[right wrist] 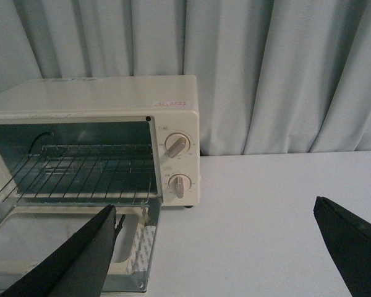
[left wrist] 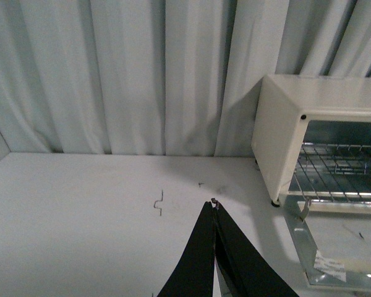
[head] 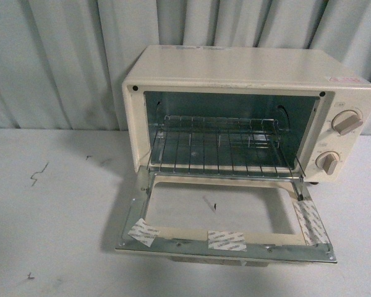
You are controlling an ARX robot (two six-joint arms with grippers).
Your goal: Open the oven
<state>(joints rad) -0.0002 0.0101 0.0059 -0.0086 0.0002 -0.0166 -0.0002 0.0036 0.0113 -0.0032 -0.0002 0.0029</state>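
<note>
The cream-white oven (head: 247, 77) stands on the white table against the curtain. Its door (head: 226, 238) hangs fully down and lies flat toward me, with tape strips on its inner frame. The wire rack (head: 226, 145) shows inside, and two beige knobs (head: 346, 122) sit on the right panel. Neither arm shows in the front view. My left gripper (left wrist: 214, 204) is shut and empty above the table, left of the oven (left wrist: 284, 133). My right gripper (right wrist: 215, 210) is open wide and empty, in front of the oven's (right wrist: 111, 99) knob side, near the door's (right wrist: 136, 260) right corner.
A pale pleated curtain (head: 62, 55) closes the back. The white table (head: 49, 216) carries a few small dark marks (head: 37, 174) to the left of the oven.
</note>
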